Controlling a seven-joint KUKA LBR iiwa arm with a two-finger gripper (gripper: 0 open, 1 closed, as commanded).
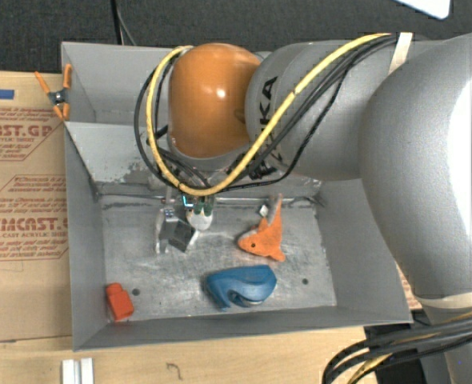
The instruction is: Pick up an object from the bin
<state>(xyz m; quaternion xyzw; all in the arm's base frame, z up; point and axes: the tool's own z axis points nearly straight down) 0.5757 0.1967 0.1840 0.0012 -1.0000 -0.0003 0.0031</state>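
Grey bin (84,174) from above. One small red block (118,302) lies at 8 o'clock. The gripper (184,224) hangs low near centre; I cannot tell how wide it is. One blue lump (240,286) lies at 6 and one orange fish toy (264,240), nearest the gripper, at 3. The three lie apart, likely easing a single grab.

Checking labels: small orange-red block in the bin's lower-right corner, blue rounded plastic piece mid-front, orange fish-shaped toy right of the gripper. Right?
No. Camera view shows the small orange-red block in the lower-left corner of the bin, not lower-right. The blue rounded plastic piece is mid-front and the orange fish-shaped toy is right of the gripper.
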